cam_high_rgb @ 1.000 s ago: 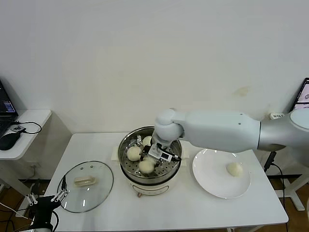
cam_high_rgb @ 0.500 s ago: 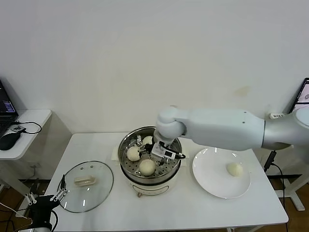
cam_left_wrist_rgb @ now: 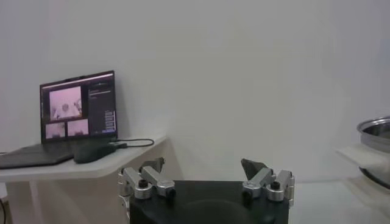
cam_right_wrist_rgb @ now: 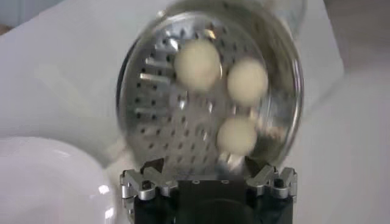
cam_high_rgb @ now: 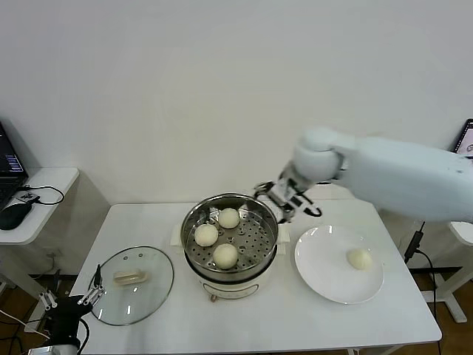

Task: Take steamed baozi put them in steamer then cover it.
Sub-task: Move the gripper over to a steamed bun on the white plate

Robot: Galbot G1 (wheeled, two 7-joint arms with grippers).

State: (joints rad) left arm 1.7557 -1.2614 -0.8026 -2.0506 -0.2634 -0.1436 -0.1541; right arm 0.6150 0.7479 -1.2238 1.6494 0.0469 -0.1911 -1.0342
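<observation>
Steel steamer (cam_high_rgb: 230, 238): three cream-white round baozi inside.
Right gripper (cam_high_rgb: 289, 201): spread, empty, near rim.
Left gripper (cam_high_rgb: 70, 303): spread, parked.
Risk: I misjudge the last baozi (cam_high_rgb: 359, 258); it rolls off the white plate (cam_high_rgb: 325, 275).

no text, label, brand, number or sign can be read anywhere. the laptop screen (cam_left_wrist_rgb: 78, 109) at the far left shows small picture panes and lines of writing, all too small to make out. a sliver of another screen (cam_high_rgb: 465, 146) at the far right edge shows nothing legible. the steamer (cam_high_rgb: 230, 240), the plate (cam_high_rgb: 339, 264) and the glass lid (cam_high_rgb: 133, 285) carry no readable marks.
</observation>
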